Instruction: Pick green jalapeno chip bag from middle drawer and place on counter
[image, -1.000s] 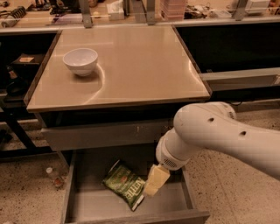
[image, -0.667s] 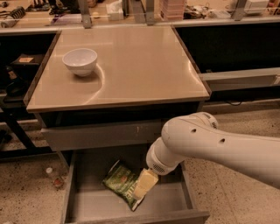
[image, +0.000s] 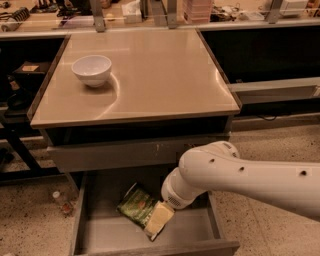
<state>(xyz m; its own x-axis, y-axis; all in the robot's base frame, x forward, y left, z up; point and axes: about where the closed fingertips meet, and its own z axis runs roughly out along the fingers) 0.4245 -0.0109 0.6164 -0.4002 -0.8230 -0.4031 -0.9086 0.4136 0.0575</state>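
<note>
Camera view: gripper down inside the open middle drawer, at the green jalapeno chip bag.

Pincer sits low in the drawer, toward its front right, and its cream tip overlaps the right end of the bag; can't tell if it is open, closed or gripping. The bag lies flat on the drawer floor, just left of and behind the pincer, and is the only item in the drawer. The white arm comes in from the right, above the pincer. The counter is above and behind the pincer; a white bowl stands on it, far left, and nothing shows inside the bowl. A small bottle lies on the floor, well left of the pincer, outside the drawer wall.
</note>
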